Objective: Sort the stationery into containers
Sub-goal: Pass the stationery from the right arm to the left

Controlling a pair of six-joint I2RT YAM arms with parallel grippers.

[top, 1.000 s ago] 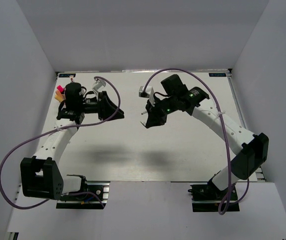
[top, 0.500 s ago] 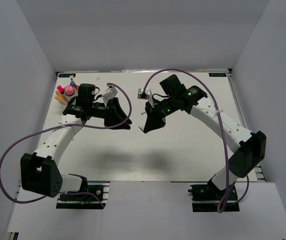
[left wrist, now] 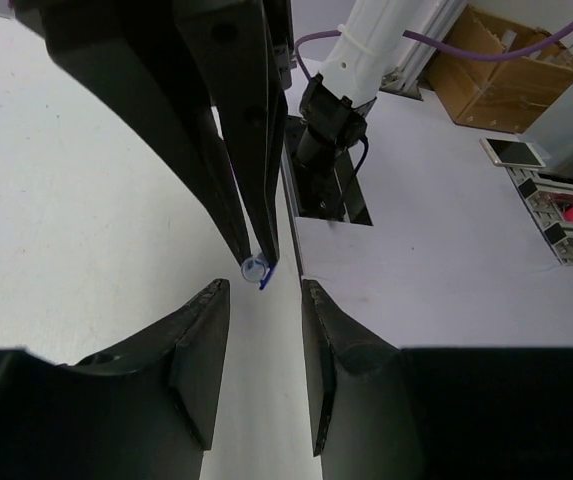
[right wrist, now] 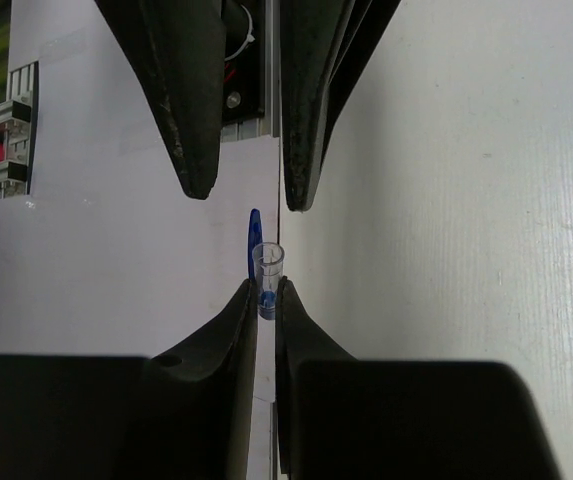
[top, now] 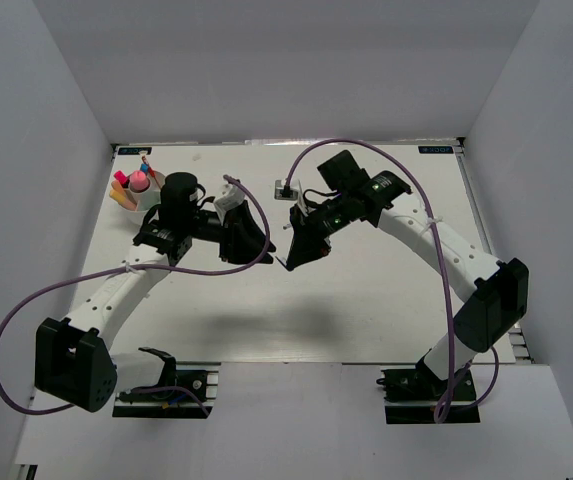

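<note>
My right gripper [right wrist: 266, 300] is shut on a thin pen [right wrist: 266, 265] with a clear end and a blue clip, held in the air over mid-table [top: 288, 262]. My left gripper [left wrist: 264, 320] is open and empty, its jaws pointing at the pen's end [left wrist: 255, 269] from a short gap away. In the top view the left gripper [top: 263, 250] sits just left of the right gripper [top: 291, 255]. The white bowl [top: 129, 200] stands at the far left corner and holds the pink round-topped stick [top: 138, 181] and other coloured stationery.
White walls close in the table on three sides. Purple cables loop over both arms. In the left wrist view the right arm's base [left wrist: 331, 120] stands at the table's near edge, with a cardboard box [left wrist: 506, 70] beyond it.
My left arm has swung right from beside the bowl to mid-table. My right gripper has moved slightly toward the table's near edge with the pen. The two grippers now face each other tip to tip.
</note>
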